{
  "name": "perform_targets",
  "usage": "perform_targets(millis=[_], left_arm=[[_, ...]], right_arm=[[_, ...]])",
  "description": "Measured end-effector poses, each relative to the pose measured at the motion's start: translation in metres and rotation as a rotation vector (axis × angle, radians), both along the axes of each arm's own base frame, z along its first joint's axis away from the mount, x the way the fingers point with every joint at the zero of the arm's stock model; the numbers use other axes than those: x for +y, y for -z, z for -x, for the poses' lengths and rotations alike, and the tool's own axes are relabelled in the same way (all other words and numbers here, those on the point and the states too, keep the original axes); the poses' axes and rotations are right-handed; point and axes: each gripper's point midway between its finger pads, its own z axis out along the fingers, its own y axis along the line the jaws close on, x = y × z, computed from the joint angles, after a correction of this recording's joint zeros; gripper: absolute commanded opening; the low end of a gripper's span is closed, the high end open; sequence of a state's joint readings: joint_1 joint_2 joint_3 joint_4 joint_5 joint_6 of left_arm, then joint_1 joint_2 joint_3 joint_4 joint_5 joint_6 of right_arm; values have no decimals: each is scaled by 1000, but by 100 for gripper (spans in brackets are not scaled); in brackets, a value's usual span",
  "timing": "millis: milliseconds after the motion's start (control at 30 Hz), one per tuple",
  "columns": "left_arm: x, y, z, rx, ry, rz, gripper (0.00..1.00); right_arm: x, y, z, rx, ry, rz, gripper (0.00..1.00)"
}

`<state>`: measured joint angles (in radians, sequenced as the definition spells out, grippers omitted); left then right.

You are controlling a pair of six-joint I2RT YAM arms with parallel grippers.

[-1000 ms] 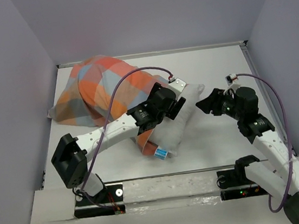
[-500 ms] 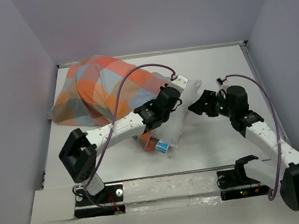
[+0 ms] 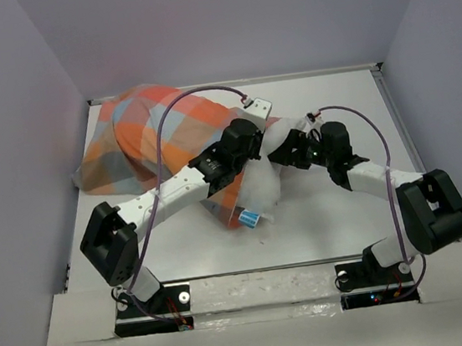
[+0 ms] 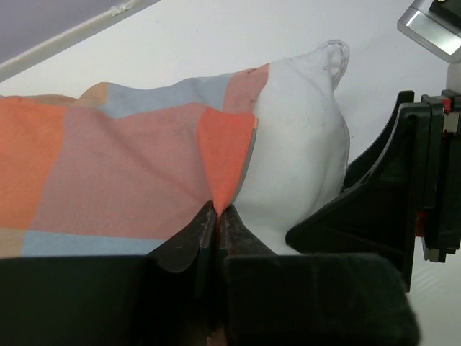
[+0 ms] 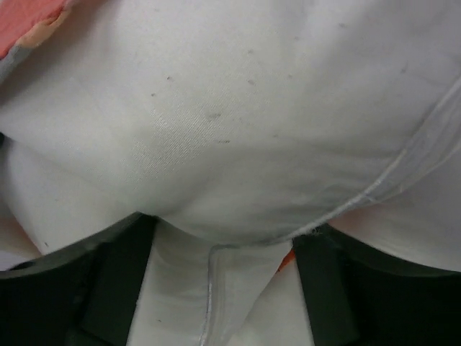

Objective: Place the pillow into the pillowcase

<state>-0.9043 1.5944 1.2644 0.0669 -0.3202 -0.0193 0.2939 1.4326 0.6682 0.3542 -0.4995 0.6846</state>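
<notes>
You are viewing a white tabletop (image 3: 341, 109) that is sitting between pale lavender walls (image 3: 229, 21), with a thin pale rim (image 3: 311, 73) running along its far edge. Your left pincer (image 4: 217, 213) is clamping, jaws together, on the open hem of the checked pillowcase (image 4: 122, 166), whose bulk is spreading ahead and to the pincer's left. The white pillow (image 4: 299, 158) is protruding from that hem just right of the pincer, its blue tag (image 3: 249, 217) lying on the near side. Your right pincer (image 5: 227, 229) is standing with jaws apart, straddling the pillow's exposed end, which is bulging between its fingers (image 5: 119, 277).
</notes>
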Motion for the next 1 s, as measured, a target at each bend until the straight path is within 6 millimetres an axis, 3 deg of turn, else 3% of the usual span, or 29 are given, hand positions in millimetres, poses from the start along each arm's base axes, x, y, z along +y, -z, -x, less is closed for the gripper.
perform_targets(millis=[33, 67, 200, 300, 333, 467, 533, 600, 633, 667, 767, 900, 1000], left_arm=[[3, -2, -2, 11, 2, 28, 37], [6, -5, -5, 9, -3, 41, 39], [16, -13, -15, 10, -11, 110, 38], [24, -12, -23, 20, -17, 134, 27], [26, -10, -25, 24, -21, 135, 19], [28, -8, -26, 33, -13, 141, 1], [25, -9, -26, 33, -2, 148, 0], [24, -10, -25, 32, 7, 154, 0], [22, -11, -24, 33, 15, 159, 0], [21, -11, -24, 35, 21, 163, 0], [9, -15, -17, 60, 79, 218, 0], [-13, -33, -5, 98, 176, 321, 0], [-34, -65, 1, 108, 256, 431, 0]], right_arm=[[6, -3, -1, -12, -12, -19, 44], [10, -4, -1, -23, -25, -22, 39], [19, -12, 3, -49, -39, -48, 38], [18, -21, 5, -75, -32, -49, 68], [17, -24, 5, -88, -28, -47, 79], [16, -23, 2, -92, -25, -29, 86], [18, -19, -3, -79, -27, -23, 85], [22, -13, -9, -62, -33, -20, 68], [24, -10, -10, -51, -36, -23, 45], [25, -7, -10, -46, -41, -22, 34], [35, -3, -6, -33, -66, -31, 9], [70, -16, 21, -73, -160, -42, 0], [90, -35, 52, -145, -235, -79, 0]])
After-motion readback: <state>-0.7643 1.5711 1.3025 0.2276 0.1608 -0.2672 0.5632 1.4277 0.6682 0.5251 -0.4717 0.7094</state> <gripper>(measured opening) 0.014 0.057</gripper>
